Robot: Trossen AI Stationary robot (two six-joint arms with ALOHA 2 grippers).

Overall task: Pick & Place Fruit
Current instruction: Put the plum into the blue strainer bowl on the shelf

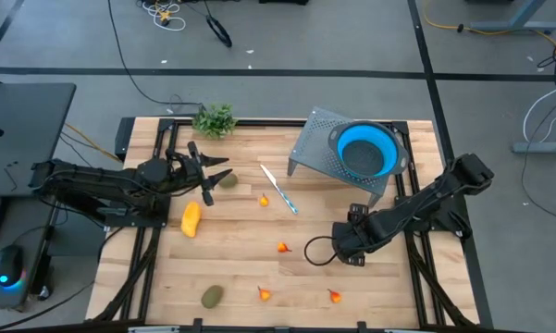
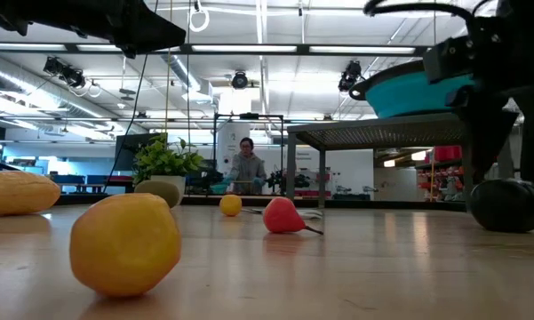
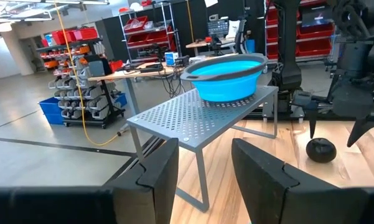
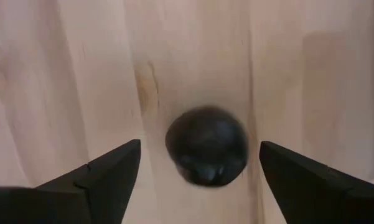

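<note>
A dark round fruit (image 4: 206, 146) lies on the wooden table (image 1: 240, 268) at the right. My right gripper (image 4: 199, 163) hangs over it, pointing down, open, one finger on each side without touching; in the high view this gripper (image 1: 350, 248) hides the fruit. The left wrist view shows the same fruit (image 3: 321, 150). My left gripper (image 1: 220, 174) is held level above the table at the left, open and holding nothing, beside an olive-brown oval (image 1: 228, 181). The yellow oblong fruit (image 1: 191, 218), a second olive oval (image 1: 212, 296) and several tiny orange-red fruits (image 1: 283, 247) rest on the table.
A blue bowl (image 1: 367, 151) sits on a grey perforated stand (image 1: 313, 146) at the far right. A blue-handled knife (image 1: 279, 189) lies mid-table, and a leafy sprig (image 1: 215, 120) sits at the far edge. A dark cable loop (image 1: 316, 250) sticks out in the air from my right gripper.
</note>
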